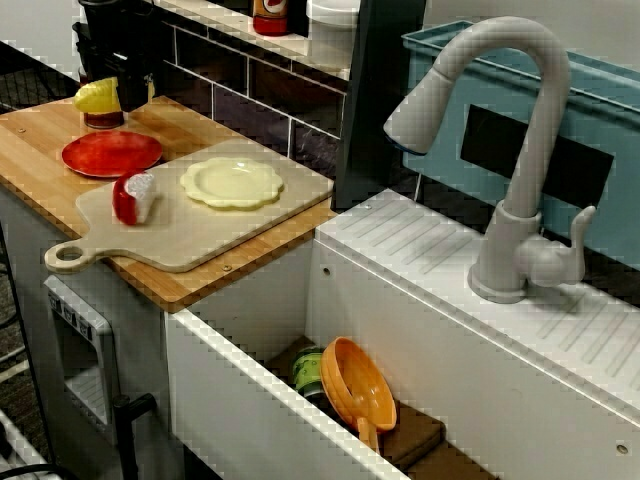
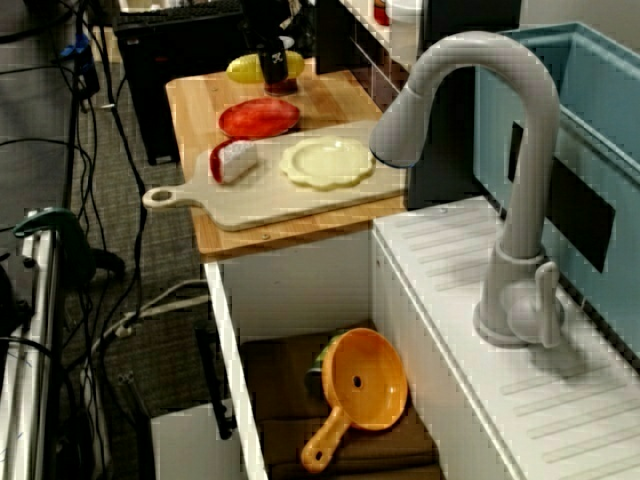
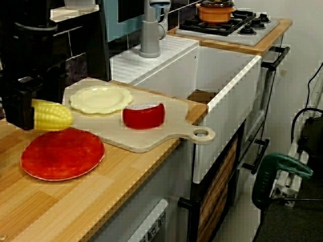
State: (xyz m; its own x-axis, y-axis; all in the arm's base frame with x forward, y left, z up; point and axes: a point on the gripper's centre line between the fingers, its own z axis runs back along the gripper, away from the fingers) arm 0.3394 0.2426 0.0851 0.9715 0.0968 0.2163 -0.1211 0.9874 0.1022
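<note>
Black gripper [image 3: 21, 108] clamped on yellow corn [image 3: 51, 116] at counter's back. View along counter shows corn jutting sideways from it; view from above shows finger [image 2: 270, 62] crossing corn's front. Red plate [image 3: 62, 154] just beside corn. Cutting board [image 3: 151, 136] next, handle overhanging counter edge. Bare wood in front of plate. Arm drops upright from above.
</note>
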